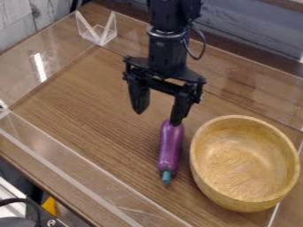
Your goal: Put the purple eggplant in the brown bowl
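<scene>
Spread wide, my gripper (162, 104) hangs pointing straight down over the table (83, 97), holding nothing — both fingers (140, 96) are dark and bare. I judge this to be the approach: jaws held open so they can straddle what lies below when I drop.

The eggplant (171, 147) lies flat on the wood just past my fingertips at about 5 o'clock, its long axis running nearly 12 to 6, green stem tip at the 6 o'clock end. My right-hand finger in the picture ends over its upper end, though I can't tell whether it touches; the two overlap in view. My fingers stand across the eggplant's length rather than along it, which suits a pinch over its narrow waist.

The bowl (279, 138) sits at 3 o'clock from the eggplant, just beside it, rim up and empty — a short carry once I have a hold.

Nothing of the task is done yet. Next I would need to shift a little toward 5 o'clock to centre over the eggplant's middle, then sink and squeeze. Glossy and rounded, it may roll or slip from an off-centre pinch.
</scene>
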`<state>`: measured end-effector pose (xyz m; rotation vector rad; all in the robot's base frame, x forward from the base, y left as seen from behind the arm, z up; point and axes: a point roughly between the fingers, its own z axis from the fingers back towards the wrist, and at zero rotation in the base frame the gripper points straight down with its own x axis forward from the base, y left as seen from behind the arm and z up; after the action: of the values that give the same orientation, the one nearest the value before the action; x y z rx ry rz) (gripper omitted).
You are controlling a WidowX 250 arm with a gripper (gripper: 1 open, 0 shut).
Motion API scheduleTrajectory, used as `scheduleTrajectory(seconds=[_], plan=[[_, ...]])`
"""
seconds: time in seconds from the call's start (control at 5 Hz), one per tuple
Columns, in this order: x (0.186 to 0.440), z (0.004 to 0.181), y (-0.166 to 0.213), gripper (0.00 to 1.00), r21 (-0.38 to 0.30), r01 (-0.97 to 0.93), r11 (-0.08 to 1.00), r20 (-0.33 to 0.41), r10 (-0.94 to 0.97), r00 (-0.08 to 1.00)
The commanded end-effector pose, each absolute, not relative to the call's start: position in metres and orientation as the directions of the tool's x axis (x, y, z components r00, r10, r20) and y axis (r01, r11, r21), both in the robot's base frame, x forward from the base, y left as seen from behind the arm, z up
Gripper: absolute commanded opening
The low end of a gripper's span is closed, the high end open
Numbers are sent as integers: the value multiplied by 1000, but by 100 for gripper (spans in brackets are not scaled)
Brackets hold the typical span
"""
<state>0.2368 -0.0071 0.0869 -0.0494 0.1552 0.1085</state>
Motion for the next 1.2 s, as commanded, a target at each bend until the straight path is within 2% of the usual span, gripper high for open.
scheduleTrajectory(seconds=[0.0,1.0], plan=[[239,96,-6,100,-52,-131,990,-93,125,988],[235,73,-6,100,-81,-202,976,-31,200,979]])
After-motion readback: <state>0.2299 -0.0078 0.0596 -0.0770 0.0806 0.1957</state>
